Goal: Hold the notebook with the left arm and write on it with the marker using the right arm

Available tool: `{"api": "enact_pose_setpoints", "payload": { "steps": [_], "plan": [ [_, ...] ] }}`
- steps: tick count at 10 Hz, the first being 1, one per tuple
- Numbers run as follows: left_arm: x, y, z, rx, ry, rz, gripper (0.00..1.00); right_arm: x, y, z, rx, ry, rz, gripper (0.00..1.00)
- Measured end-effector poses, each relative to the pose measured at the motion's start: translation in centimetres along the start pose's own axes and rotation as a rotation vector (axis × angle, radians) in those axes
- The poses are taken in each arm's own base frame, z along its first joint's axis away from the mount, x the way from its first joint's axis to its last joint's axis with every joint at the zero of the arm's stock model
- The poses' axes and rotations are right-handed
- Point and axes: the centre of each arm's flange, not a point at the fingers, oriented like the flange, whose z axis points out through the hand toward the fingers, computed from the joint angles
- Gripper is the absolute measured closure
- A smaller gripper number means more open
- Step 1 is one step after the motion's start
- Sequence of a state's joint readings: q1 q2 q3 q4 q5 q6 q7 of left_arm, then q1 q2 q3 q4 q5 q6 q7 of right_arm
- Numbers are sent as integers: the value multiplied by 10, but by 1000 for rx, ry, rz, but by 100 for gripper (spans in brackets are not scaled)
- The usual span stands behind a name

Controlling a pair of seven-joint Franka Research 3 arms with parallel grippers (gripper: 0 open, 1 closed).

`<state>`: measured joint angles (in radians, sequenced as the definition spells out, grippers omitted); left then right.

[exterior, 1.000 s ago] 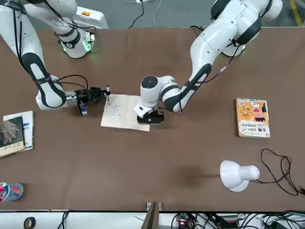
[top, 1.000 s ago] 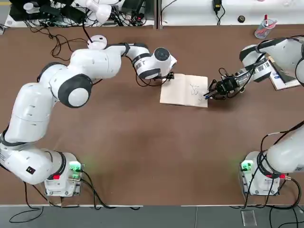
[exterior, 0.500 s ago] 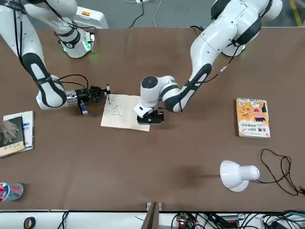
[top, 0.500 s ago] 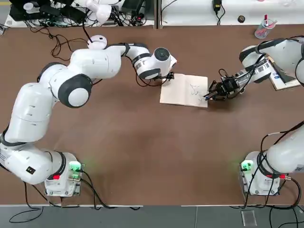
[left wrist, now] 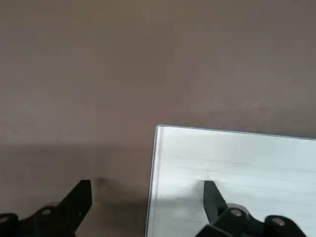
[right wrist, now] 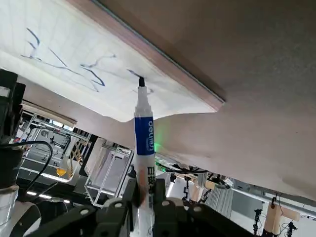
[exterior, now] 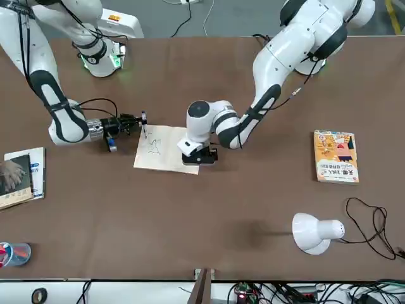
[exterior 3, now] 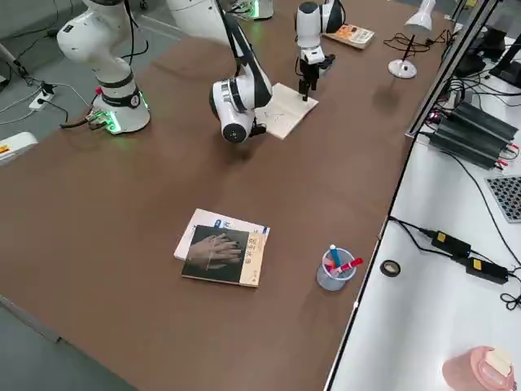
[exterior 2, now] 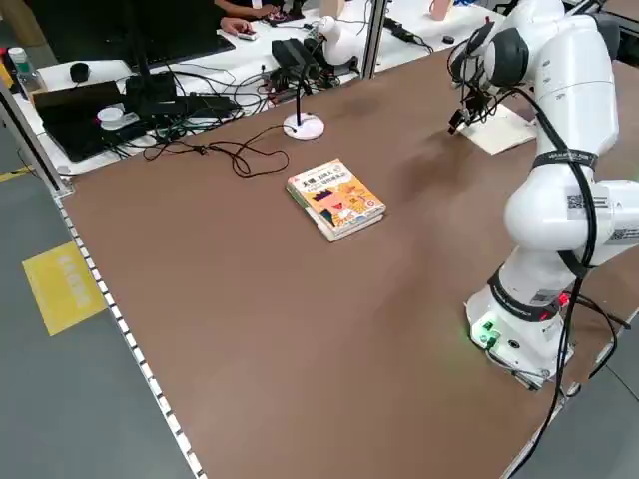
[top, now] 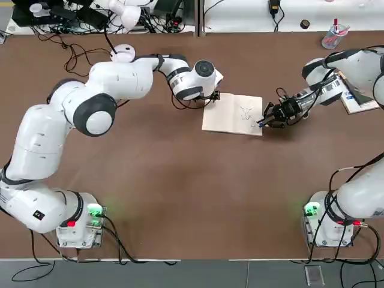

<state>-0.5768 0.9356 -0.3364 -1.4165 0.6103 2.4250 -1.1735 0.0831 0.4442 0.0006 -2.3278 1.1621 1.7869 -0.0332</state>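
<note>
The cream-white notebook (top: 233, 114) lies open and flat mid-table, with small dark scribbles on its page (right wrist: 74, 54). My left gripper (top: 211, 96) points down at the corner nearest the left arm. It is open: one finger (left wrist: 213, 196) rests on the page (left wrist: 237, 168), the other (left wrist: 81, 200) stands off it over the table. My right gripper (top: 273, 114) comes in low from the opposite side and is shut on the marker (right wrist: 144, 143). The marker is white with a blue band, and its dark tip touches the page near that edge (exterior: 143, 123).
An orange-yellow illustrated book (exterior: 336, 156) and a white lamp (exterior: 314, 231) with its cable sit on the left arm's side. A dark-covered book (exterior 3: 224, 254) and a clear cup of pens (exterior 3: 334, 269) lie beyond the right arm. Cables crowd the far edge (top: 72, 54).
The right wrist and marker have shifted very slightly at the notebook's edge. The left arm and the notebook have stayed put.
</note>
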Motion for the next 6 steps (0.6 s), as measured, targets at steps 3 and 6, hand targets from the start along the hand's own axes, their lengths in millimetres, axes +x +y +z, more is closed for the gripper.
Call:
{"api": "enact_pose_setpoints", "payload": {
  "steps": [3,6],
  "plan": [
    [0,0,0,0,0,0,0,0,0,2,-5,1,-3,82],
    [0,0,0,0,0,0,0,-1,-1,4,-10,2,-5,82]
  ]
}}
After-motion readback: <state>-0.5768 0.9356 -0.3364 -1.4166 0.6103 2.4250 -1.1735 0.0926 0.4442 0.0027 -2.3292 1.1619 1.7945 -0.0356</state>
